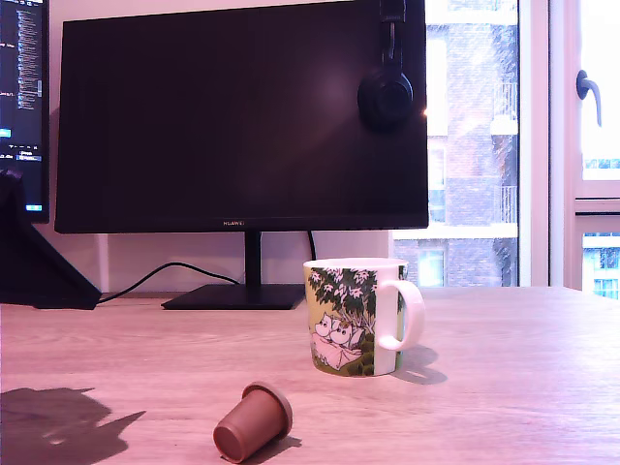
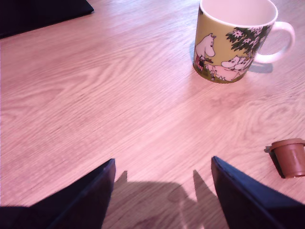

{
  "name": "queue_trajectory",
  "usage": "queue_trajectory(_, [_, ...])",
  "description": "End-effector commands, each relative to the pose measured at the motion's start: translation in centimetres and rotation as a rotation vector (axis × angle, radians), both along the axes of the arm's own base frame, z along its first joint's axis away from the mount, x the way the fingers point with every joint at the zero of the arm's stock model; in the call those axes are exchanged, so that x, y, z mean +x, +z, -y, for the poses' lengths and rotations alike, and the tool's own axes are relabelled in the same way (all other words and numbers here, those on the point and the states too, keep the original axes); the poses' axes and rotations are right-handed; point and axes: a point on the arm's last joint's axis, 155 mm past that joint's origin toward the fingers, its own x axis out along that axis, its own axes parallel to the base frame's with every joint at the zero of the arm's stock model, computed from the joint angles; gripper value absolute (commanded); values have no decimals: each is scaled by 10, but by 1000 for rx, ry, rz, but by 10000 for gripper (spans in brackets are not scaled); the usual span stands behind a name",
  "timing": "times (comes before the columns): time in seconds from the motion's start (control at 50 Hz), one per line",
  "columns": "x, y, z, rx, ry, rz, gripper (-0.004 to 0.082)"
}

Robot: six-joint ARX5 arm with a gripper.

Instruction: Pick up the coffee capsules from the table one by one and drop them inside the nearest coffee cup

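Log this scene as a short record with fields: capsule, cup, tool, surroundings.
capsule: one reddish-brown capsule lying on its side on the table, apart from the cup
cup: white mug with green print, upright, handle toward the exterior view's right
tool: tool open, holding nothing, above bare table
surroundings: dark monitor, headphones hanging on it

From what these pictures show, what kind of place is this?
Probably a home or office work desk by a window. A large dark monitor with headphones hung on it stands on the wood-grain table, and a printed mug sits in front.
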Motion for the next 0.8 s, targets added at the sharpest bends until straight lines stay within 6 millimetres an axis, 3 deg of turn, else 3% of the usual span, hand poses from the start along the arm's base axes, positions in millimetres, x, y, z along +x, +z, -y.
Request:
queue_trajectory(0.0, [0,-1,-3,-4,12,0,554])
queue_trajectory(0.46, [0,0,-2,-9,13,0,554])
queue_trajectory(0.78, [-3,18,15,-100,-54,30,554])
